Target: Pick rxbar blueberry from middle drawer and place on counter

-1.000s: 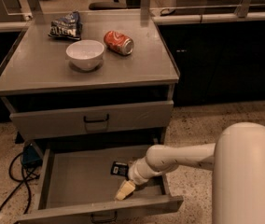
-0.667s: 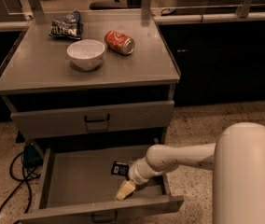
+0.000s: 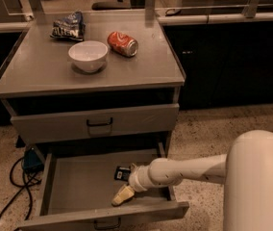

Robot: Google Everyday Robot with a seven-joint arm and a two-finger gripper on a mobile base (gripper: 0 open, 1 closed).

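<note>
Your gripper point(image 3: 123, 195) sits low inside the middle drawer point(image 3: 79, 186), close to its front wall, tip angled down toward the floor. It is open, and nothing appears to be in it. The blueberry bar point(image 3: 122, 173) lies flat on the drawer floor just behind the gripper, beside the wrist of the arm point(image 3: 184, 170).

By the look of it, you are at the grasp. The drawer is pulled out and the arm is in. The pick, the lift and the placement are all left. The counter point(image 3: 141, 71) above holds a bowl point(image 3: 88, 56), a soda can point(image 3: 122, 44) and a chip bag point(image 3: 69, 27), with bare room toward the front and right.
</note>
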